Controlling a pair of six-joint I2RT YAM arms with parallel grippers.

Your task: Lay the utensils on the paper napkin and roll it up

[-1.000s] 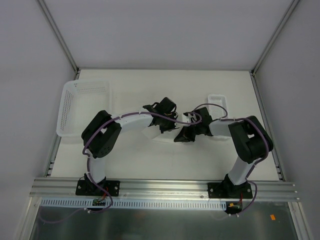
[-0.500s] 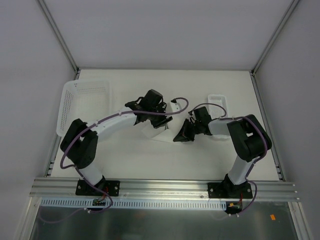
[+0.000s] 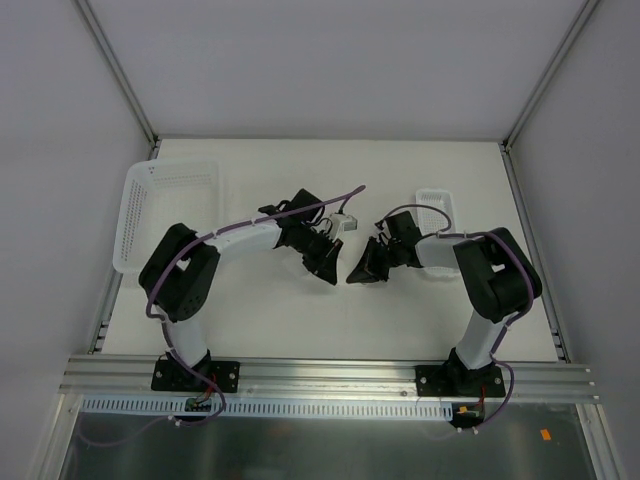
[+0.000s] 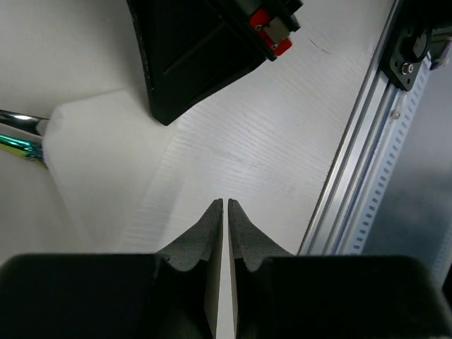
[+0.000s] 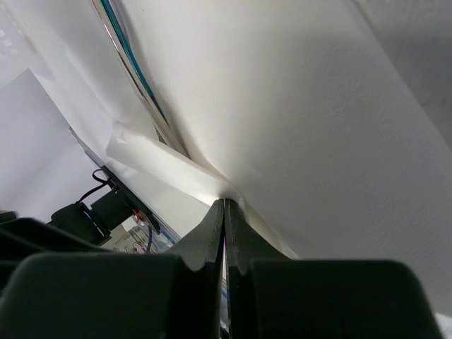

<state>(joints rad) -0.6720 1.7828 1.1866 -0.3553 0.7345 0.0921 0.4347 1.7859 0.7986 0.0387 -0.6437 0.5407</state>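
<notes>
The paper napkin lies as a loose white roll on the table, mostly hidden under both grippers in the top view. Shiny utensil ends stick out of its far end; in the right wrist view the utensils show as slim iridescent handles under the napkin. My right gripper is shut, its tips pinching a fold of the napkin. My left gripper hovers just beside the roll, jaws shut with nothing between them. The right gripper touches the roll's near right corner.
A large white perforated basket stands at the left of the table, and a small one behind the right arm. The aluminium rail runs along the near edge.
My left arm swung its gripper from behind the napkin down toward the near side, now covering the napkin in the top view. The right gripper stayed almost still.
</notes>
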